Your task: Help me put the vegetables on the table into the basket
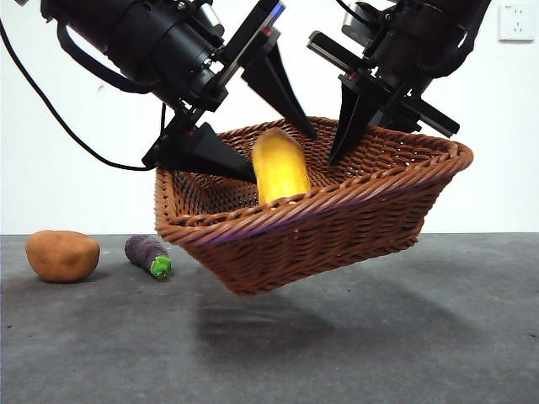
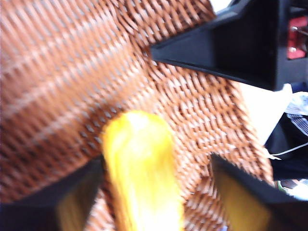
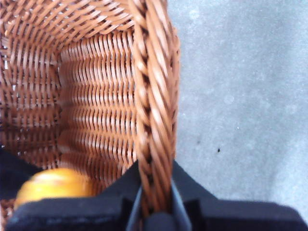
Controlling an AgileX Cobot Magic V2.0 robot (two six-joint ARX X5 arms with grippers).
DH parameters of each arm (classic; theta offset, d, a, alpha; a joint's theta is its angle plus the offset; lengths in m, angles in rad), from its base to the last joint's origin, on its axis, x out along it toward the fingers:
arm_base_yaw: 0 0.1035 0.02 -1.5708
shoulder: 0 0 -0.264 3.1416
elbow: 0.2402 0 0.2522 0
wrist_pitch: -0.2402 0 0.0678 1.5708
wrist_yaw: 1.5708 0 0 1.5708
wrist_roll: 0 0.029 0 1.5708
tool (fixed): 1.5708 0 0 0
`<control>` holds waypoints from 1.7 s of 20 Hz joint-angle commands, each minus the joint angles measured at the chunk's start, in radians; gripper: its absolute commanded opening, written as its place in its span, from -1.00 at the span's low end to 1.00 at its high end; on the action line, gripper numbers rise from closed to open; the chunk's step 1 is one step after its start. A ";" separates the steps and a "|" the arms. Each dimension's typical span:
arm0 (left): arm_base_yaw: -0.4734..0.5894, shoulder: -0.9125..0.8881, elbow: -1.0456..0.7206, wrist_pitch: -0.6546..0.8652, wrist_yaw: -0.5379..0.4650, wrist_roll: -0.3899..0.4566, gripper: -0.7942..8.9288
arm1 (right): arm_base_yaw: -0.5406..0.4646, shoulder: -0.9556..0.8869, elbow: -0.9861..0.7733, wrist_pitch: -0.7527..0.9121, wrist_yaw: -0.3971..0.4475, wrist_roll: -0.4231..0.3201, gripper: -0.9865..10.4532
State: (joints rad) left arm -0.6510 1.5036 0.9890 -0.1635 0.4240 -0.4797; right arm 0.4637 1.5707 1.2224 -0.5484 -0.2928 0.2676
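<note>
the right pincer [image 3: 156, 211] clamps the raised basket [image 1: 354, 210] rim, so the open left pincer [image 2: 159, 202] should leave the corn [image 1: 280, 167] gently, avoiding tipping.

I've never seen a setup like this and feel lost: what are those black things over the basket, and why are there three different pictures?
It is a robot with two arms, each ending in a black two-jawed gripper. One picture looks level across the table; the other two come from cameras on the wrists. The right gripper is shut on the rim of the wicker basket and holds it tilted, off the table. The left gripper is inside the basket, jaws open on either side of the yellow corn cob, which stands in the basket. A potato and a purple eggplant lie on the table beside the basket.
</note>
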 commanded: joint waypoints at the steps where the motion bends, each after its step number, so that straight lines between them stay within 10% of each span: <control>1: -0.002 0.008 -0.006 -0.008 0.003 0.012 0.06 | 0.002 0.005 -0.003 0.024 -0.021 0.019 -0.85; 11: 0.124 -0.242 -0.005 -0.106 -0.015 0.021 0.06 | -0.061 0.001 -0.002 0.022 -0.018 -0.002 -0.85; 21: 0.465 -0.319 -0.003 -0.270 -0.288 0.118 0.07 | -0.178 -0.185 0.005 -0.030 -0.055 -0.082 -0.85; 34: 0.622 0.179 0.470 -0.760 -0.321 -0.056 0.07 | -0.178 -0.260 0.005 -0.071 -0.055 -0.215 -0.85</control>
State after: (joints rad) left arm -0.0257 1.6817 1.4555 -0.9226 0.1062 -0.5053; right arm 0.2821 1.3151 1.2228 -0.6331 -0.3397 0.0586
